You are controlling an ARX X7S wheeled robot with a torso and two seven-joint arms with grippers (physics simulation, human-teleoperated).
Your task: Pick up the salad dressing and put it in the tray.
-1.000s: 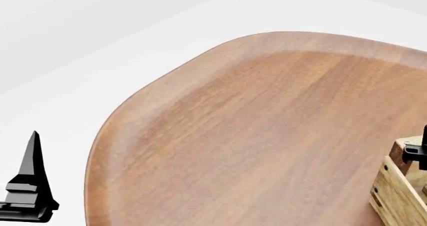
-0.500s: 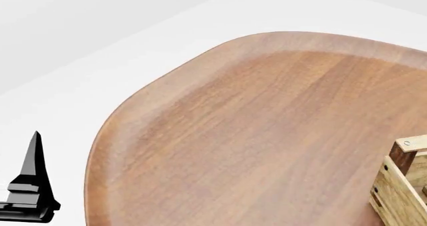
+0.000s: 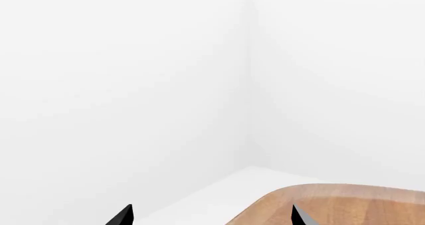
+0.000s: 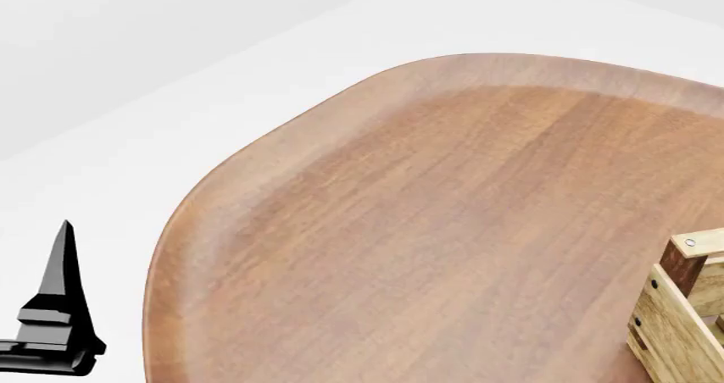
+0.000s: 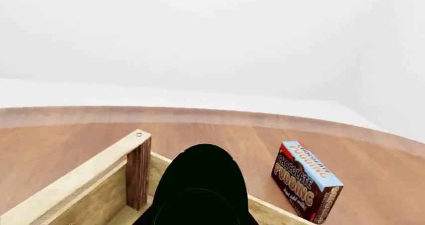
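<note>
In the right wrist view a black rounded shape (image 5: 199, 185), which I take for the salad dressing's dark top, fills the spot between my right gripper's jaws and hides the fingers. It hangs near the far corner of the tray (image 5: 79, 180), a light-wood crate with a dark brown corner post (image 5: 138, 170). The tray's corner also shows at the head view's right edge (image 4: 679, 315). The right gripper is out of the head view. My left gripper (image 3: 211, 216) is open and empty, off the table's left edge; one finger (image 4: 59, 290) shows in the head view.
The round brown wooden table (image 4: 430, 230) has a raised rim and white floor around it. A chocolate pudding box (image 5: 305, 187) stands on the table just beyond the tray. White walls meet in a corner behind the table (image 3: 250, 85).
The black part of my right gripper seen at the head view's right edge by the crate corner has left that view. The left gripper has barely moved.
</note>
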